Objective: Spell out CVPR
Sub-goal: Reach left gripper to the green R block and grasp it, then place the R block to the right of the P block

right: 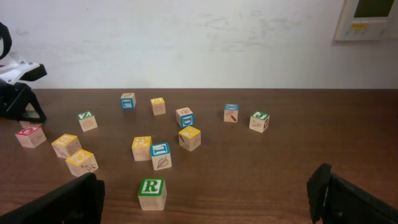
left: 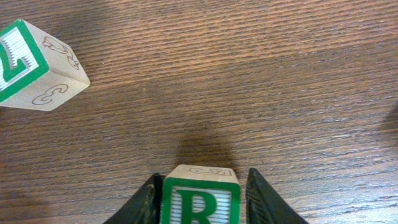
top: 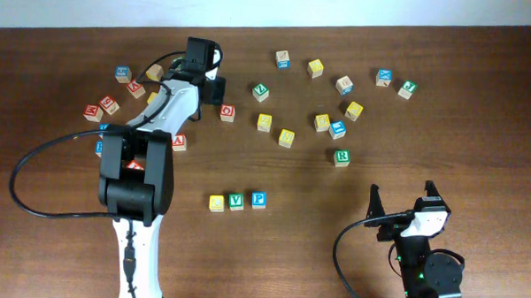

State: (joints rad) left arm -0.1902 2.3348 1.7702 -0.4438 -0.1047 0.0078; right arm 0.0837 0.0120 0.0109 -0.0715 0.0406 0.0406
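A row stands near the front of the table: a yellow C block, a green V block and a blue P block. My left gripper is far back. In the left wrist view its fingers straddle a green R block. The left finger touches the block and a thin gap shows at the right finger. A second green R block lies right of centre and also shows in the right wrist view. My right gripper is wide open and empty.
Several loose letter blocks lie scattered across the back of the table, among them a red one just beside my left gripper and a green one. A green-edged block lies ahead of the left fingers. The table's back edge meets a white wall.
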